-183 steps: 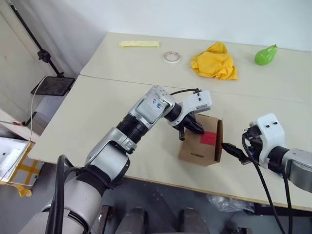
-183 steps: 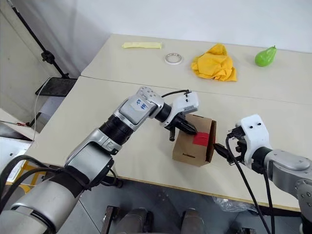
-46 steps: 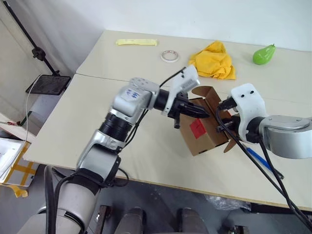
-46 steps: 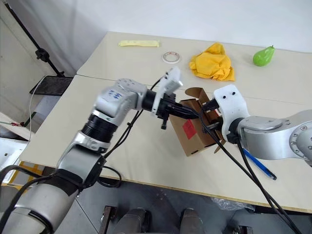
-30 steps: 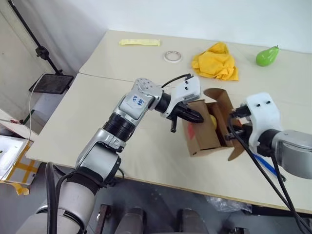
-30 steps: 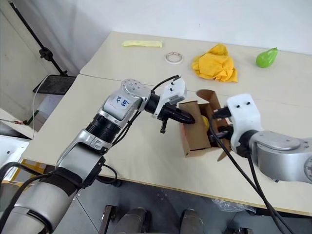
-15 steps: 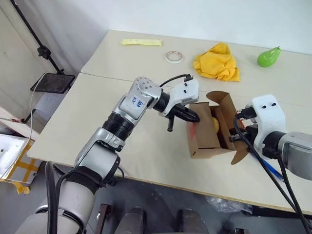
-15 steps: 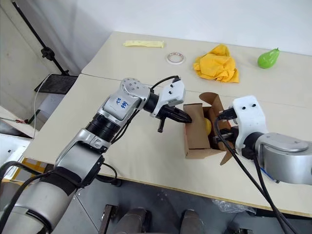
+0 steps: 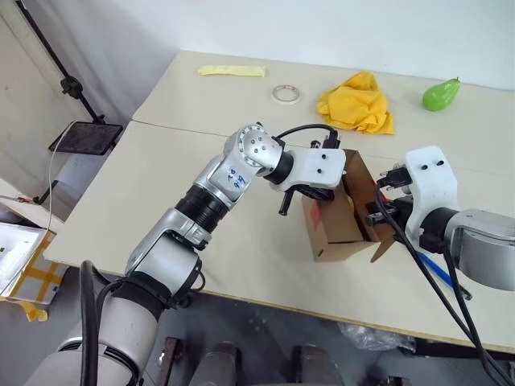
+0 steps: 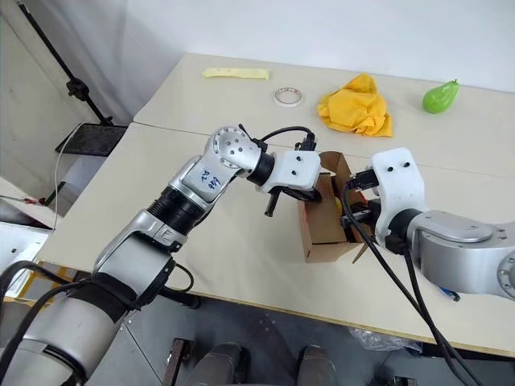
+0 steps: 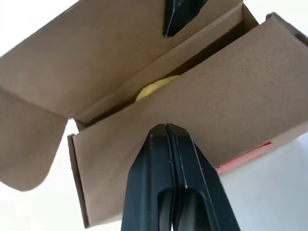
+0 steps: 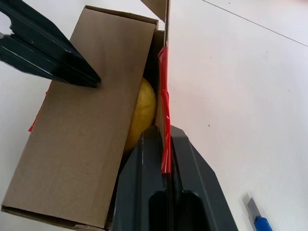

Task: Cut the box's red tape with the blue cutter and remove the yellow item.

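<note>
Both grippers work at the box (image 9: 334, 221), near the table's (image 9: 161, 185) front edge. I see the left gripper (image 11: 166, 129), fingers pressed together, tips against the box's left flap. My right gripper (image 12: 163, 137) is clamped on the opposite flap's edge, where red tape (image 12: 165, 103) runs. Inside the opened box lies the yellow item (image 12: 143, 113). To the right, the blue cutter (image 9: 438, 272) rests on the table.
</note>
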### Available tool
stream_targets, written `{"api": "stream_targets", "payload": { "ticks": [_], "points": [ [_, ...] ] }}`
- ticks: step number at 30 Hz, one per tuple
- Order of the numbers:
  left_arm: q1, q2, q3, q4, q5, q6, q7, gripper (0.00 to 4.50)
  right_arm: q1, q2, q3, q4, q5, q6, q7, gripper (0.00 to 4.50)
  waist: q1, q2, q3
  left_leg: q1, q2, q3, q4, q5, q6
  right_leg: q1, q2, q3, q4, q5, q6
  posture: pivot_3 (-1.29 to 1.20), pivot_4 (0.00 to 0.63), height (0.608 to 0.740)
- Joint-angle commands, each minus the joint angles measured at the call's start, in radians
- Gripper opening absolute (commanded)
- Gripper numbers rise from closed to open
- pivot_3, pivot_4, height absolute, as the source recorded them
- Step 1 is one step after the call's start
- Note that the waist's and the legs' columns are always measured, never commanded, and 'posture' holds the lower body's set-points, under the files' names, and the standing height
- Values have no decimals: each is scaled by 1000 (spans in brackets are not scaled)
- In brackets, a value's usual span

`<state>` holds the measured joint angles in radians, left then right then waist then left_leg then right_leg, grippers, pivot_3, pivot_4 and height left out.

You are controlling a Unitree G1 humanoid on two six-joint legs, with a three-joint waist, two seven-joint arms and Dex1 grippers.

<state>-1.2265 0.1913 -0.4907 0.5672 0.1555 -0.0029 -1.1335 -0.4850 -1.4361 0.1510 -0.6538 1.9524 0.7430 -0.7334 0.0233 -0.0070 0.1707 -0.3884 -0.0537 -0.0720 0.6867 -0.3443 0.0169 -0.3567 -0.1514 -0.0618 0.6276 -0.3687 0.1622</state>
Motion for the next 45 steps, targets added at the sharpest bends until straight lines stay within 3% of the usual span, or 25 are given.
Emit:
{"api": "stream_targets", "payload": {
  "ticks": [1, 13, 17, 20, 30, 39, 42, 45],
  "points": [
    [46, 27, -100, 22, 99, -63, -38, 0, 8, 12, 13, -41, 20, 1, 20, 48, 0, 0, 0, 0, 0, 0, 0, 0, 0, 0, 0, 0, 0, 0, 0, 0, 150, 740],
    [118, 166, -154, -51, 128, -138, -219, 0, 260, -124, -262, 15, 20, 53, 163, 48, 1, 1, -7, 5, 2, 0, -1, 0, 0, 6, 1, -2, 0, 0, -1, 0, 150, 740],
    [140, 169, -136, -64, 134, -124, -219, 0, 341, -106, -361, 56, 20, 93, 205, 48, 10, 2, -9, 19, 2, -1, -3, -1, 1, 23, 1, -3, -9, 0, -1, 0, 150, 740],
    [150, 141, -112, -46, 143, -107, -178, 0, 403, -72, -401, 69, 20, 107, 222, 48, 26, 0, -5, 14, 0, -4, -2, -1, 1, 21, 0, -2, -12, 1, 0, 0, 150, 740],
    [153, 55, -57, 15, 154, -55, -78, 0, 475, 45, -296, 60, 20, 97, 196, 48, 31, 1, -5, 6, -3, -11, 4, -2, 3, 15, -1, -5, -7, 5, -3, 0, 150, 740],
    [116, 35, -23, 65, 135, -24, -101, 0, 402, 54, -236, 108, -2, 92, 46, 48, 29, 1, -5, 2, -3, -11, 7, -2, 3, 13, -1, -6, -7, 5, -3, 0, 150, 740],
    [106, 37, -11, 78, 127, -9, -106, 0, 405, 59, -267, 108, -31, 103, 64, 700, 28, 2, -4, 1, -3, -10, 7, -2, 3, 12, -1, -8, -7, 5, -3, 0, 150, 740],
    [97, 41, 9, 90, 110, 22, -115, 0, 430, 61, -321, 105, -57, 114, 96, 1707, 27, 2, -4, -1, -3, -9, 6, -2, 3, 10, -1, -8, -6, 5, -3, 0, 150, 740]
  ]
}}
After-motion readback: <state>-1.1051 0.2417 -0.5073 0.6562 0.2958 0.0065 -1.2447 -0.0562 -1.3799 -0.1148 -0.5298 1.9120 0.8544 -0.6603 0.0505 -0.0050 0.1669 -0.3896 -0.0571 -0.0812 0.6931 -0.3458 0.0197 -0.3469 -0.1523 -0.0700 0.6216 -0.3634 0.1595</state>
